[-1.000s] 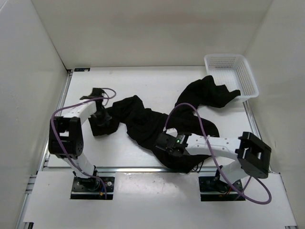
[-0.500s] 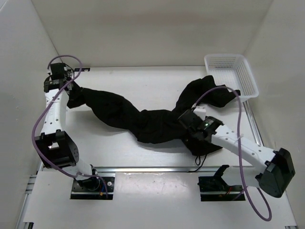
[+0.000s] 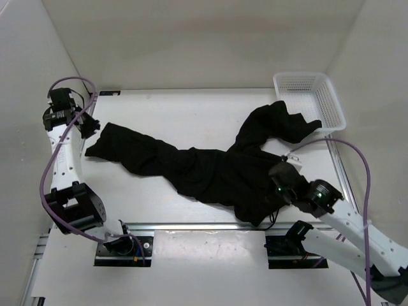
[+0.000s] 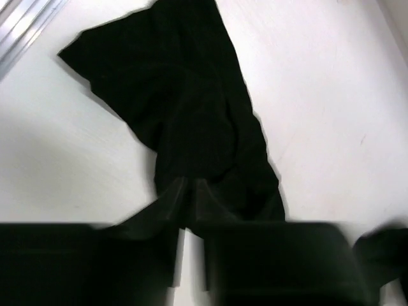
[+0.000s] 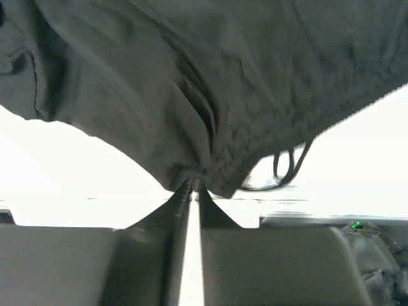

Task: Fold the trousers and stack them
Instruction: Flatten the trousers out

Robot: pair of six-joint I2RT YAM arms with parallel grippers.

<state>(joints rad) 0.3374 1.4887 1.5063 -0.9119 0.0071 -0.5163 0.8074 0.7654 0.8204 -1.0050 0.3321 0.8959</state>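
The black trousers (image 3: 204,169) lie stretched across the table, one leg reaching left and the other reaching up right toward the basket. My left gripper (image 3: 91,131) is at the far left, nearly shut and empty, raised above the end of the left leg; in the left wrist view the dark fabric lies on the table beyond the fingertips. My right gripper (image 3: 273,185) is at the near right, shut and empty above the waistband (image 5: 210,169), which lies on the table with the drawstring (image 5: 287,167) beside it.
A white mesh basket (image 3: 310,99) stands at the back right corner, with the right trouser leg end touching its near side. White walls close in on the left, back and right. A metal rail (image 3: 191,225) runs along the near edge.
My left gripper has swung from the middle to the far left, pulling the leg out straight. My right gripper has moved to the right and slightly back. The trousers are spread wider.
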